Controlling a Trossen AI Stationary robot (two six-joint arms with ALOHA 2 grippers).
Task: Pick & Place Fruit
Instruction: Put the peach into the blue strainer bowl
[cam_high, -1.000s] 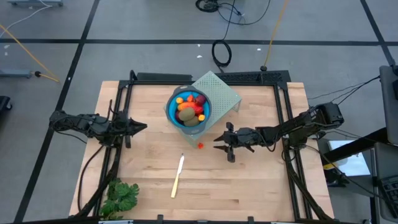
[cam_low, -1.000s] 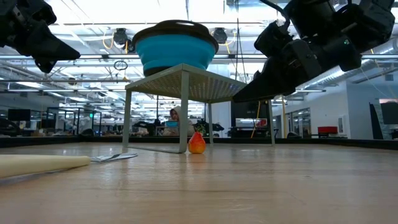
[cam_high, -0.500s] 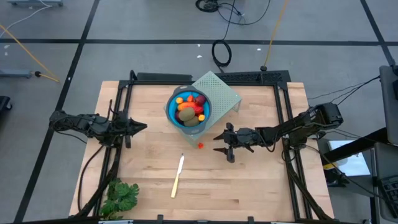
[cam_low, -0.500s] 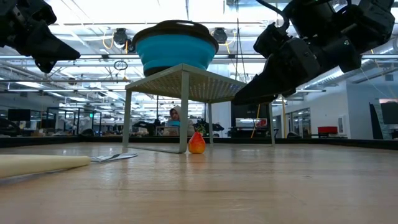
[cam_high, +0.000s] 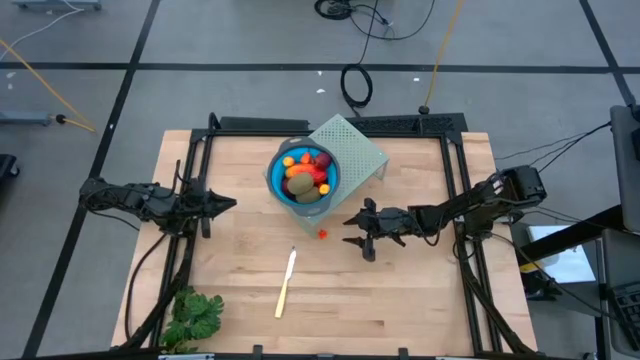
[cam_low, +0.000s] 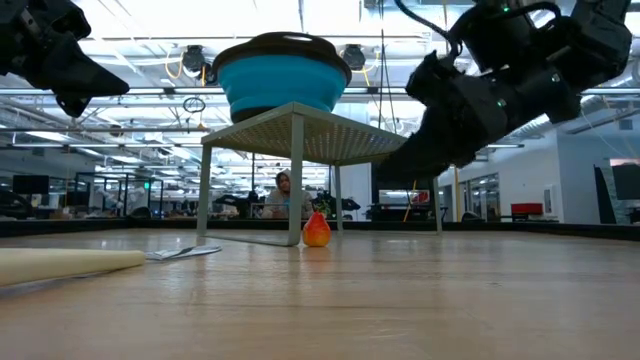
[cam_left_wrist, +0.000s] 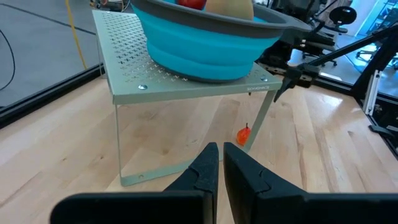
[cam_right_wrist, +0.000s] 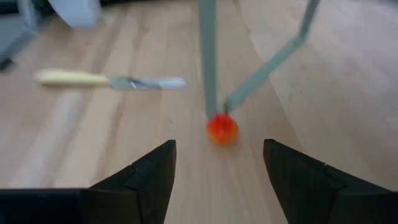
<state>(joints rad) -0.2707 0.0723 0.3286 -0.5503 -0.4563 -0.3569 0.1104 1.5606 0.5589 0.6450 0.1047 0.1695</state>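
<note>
A small orange-red fruit (cam_high: 322, 233) lies on the wooden table next to a leg of the grey perforated stand (cam_high: 358, 150); it also shows in the low view (cam_low: 316, 230) and the right wrist view (cam_right_wrist: 222, 129). A blue bowl (cam_high: 275, 178) holding several fruit pieces sits on the stand. My right gripper (cam_high: 350, 229) is open, just right of the small fruit, fingers pointing at it, apart from it. My left gripper (cam_high: 228, 204) hovers shut at the table's left, pointing at the stand.
A pale cream-handled knife (cam_high: 286, 282) lies on the table in front of the stand. A leafy green bunch (cam_high: 194, 316) sits at the near left corner. Black frame rails (cam_high: 190, 170) run along the table's left, right and far sides.
My right gripper has crept a little toward the table's left, toward the small orange-red fruit, and dipped slightly; it stays open. The fruit has not moved.
</note>
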